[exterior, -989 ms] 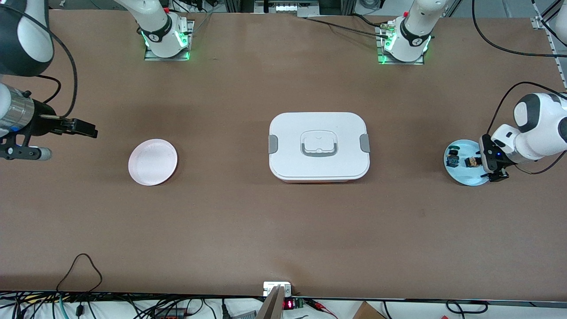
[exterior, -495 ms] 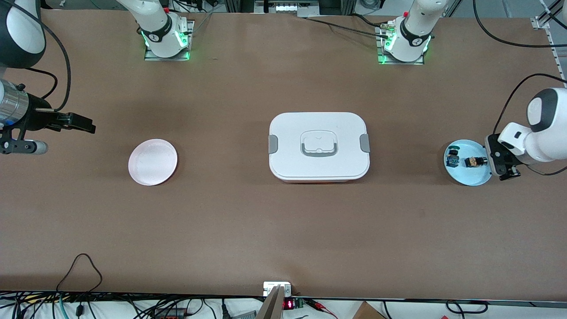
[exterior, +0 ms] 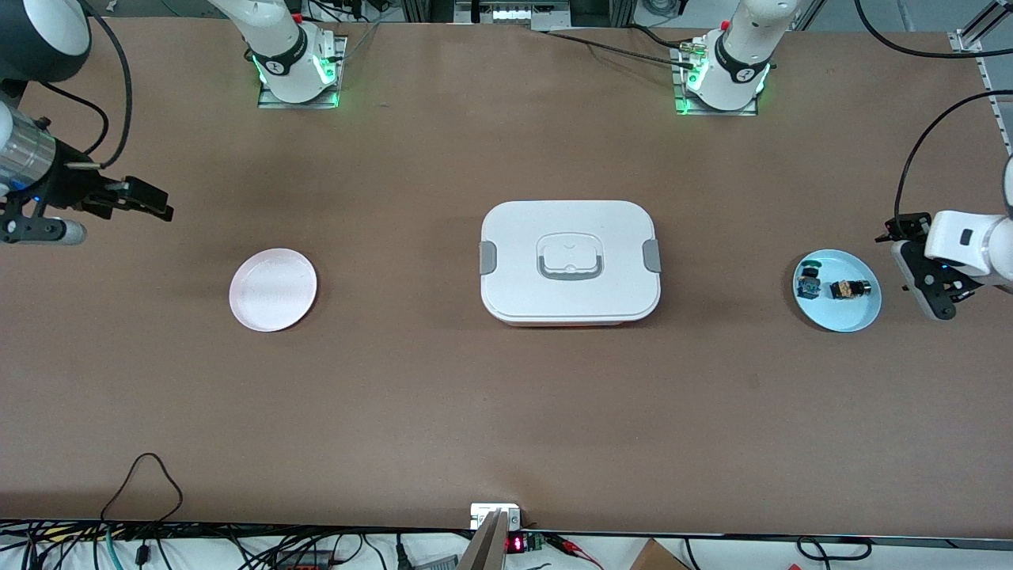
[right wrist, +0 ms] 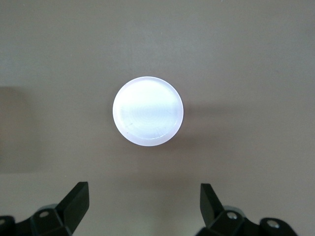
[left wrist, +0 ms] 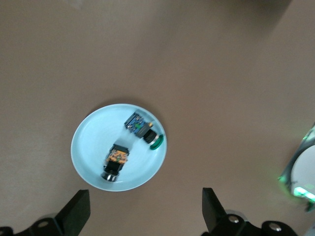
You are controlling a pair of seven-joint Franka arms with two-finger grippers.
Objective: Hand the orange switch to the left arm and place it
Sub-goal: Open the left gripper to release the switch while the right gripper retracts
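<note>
Orange switch (exterior: 844,290) lies on its side in light-blue plate (exterior: 839,317), just beside blue-green switch (exterior: 808,283) (apart, both loose). Plate sits at left arm's end of table. Left gripper (exterior: 930,273) hangs just off plate's edge, over bare table — fingers (left wrist: 76,212) spread wide, nothing between them. White box (exterior: 570,261) mid-table, lid on, well apart from plate. Pink plate (exterior: 273,289) toward right arm's end. Right gripper (exterior: 130,202) up near table's end, not over pink plate — fingers (right wrist: 74,201) spread, holding nothing.

left hand (exterior: 922,265) drawn off the blue plate (exterior: 859,321), right hand (exterior: 146,199) shifted toward its base
</note>
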